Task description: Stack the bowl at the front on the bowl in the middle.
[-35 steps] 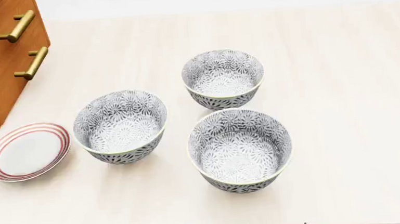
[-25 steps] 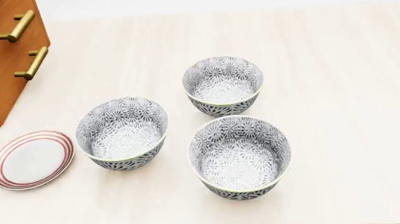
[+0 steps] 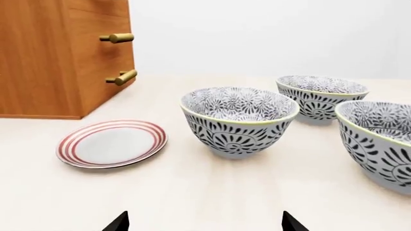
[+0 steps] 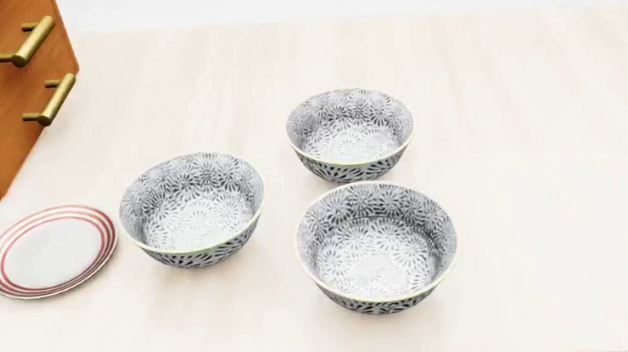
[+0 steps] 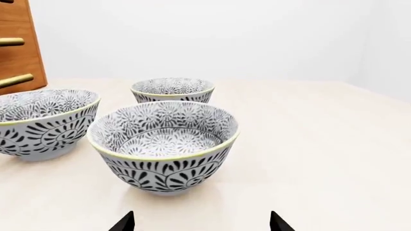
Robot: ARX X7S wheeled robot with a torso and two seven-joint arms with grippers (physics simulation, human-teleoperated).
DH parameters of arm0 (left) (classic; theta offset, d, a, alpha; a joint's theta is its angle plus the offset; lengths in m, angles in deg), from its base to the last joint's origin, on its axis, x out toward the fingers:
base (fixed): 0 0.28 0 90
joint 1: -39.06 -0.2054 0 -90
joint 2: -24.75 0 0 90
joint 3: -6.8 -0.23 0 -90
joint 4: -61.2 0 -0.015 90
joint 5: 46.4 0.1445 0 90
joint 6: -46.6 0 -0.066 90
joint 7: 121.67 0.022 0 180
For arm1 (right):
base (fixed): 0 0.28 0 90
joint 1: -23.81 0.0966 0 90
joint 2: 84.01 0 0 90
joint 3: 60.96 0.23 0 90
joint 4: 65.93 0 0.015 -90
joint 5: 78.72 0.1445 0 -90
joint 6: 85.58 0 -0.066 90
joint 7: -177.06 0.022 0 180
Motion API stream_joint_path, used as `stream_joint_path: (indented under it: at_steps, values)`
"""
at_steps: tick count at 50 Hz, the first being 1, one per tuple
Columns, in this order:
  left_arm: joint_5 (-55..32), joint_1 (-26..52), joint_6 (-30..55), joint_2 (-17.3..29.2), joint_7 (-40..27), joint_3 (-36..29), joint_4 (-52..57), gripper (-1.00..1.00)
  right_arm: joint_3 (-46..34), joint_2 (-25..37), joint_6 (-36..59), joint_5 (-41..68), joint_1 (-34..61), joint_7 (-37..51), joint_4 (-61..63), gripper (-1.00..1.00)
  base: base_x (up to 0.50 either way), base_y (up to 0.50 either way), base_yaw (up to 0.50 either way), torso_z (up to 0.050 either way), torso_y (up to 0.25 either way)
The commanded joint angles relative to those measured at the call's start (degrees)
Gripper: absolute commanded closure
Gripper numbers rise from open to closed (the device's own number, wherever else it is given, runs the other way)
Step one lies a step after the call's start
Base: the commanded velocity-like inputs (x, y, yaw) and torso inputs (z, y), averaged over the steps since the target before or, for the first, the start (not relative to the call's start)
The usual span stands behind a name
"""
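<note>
My right hand (image 5: pixel 200 222), fingertips spread apart and empty, sits low at the pale wooden desk (image 4: pixel 530 130) edge with the front black-and-white floral ceramic bowl (image 5: pixel 163 144) directly ahead, the middle matching bowl (image 4: pixel 192 209) off to its left, nearer my left hand.

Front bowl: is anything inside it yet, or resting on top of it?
The front bowl is empty; its patterned inner floor shows fully in the head view and right wrist view. Nothing rests on its rim. The table beneath its base is bare.
</note>
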Motion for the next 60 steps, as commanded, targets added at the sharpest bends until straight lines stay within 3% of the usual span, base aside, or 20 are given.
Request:
stream_joint_path:
  at_steps: [1,5,15,31,46,60]
  values:
    - [-0.9,0.0,0.4,0.6,-1.6,-0.7,0.1,-1.00,-0.8,0.9,0.4,0.6,-0.4,1.4,1.2,-1.00,0.00,0.00,0.00,0.000,0.000]
    - [-2.3,0.5,7.1,0.9,-2.7,-0.5,3.7,-1.00,0.1,1.6,3.1,2.1,-0.3,2.0,5.8,-1.00,0.00,0.00,0.00,0.000,0.000]
    - [-7.6,7.8,27.6,2.9,-5.5,1.0,20.1,-1.00,0.9,4.2,22.0,7.8,4.4,1.9,20.9,-1.00,0.00,0.00,0.00,0.000,0.000]
    - [-11.8,19.3,46.4,4.2,-10.4,2.5,34.9,-1.00,4.0,7.6,50.9,14.3,16.6,7.9,38.2,-1.00,0.00,0.00,0.00,0.000,0.000]
    - [-13.2,22.4,50.5,5.2,-11.9,3.1,39.5,-1.00,6.7,7.3,62.0,18.7,23.2,10.1,43.4,-1.00,0.00,0.00,0.00,0.000,0.000]
    - [-11.8,21.1,46.9,5.9,-12.4,1.7,37.9,-1.00,5.0,8.3,59.8,17.3,22.2,10.9,42.1,-1.00,0.00,0.00,0.00,0.000,0.000]
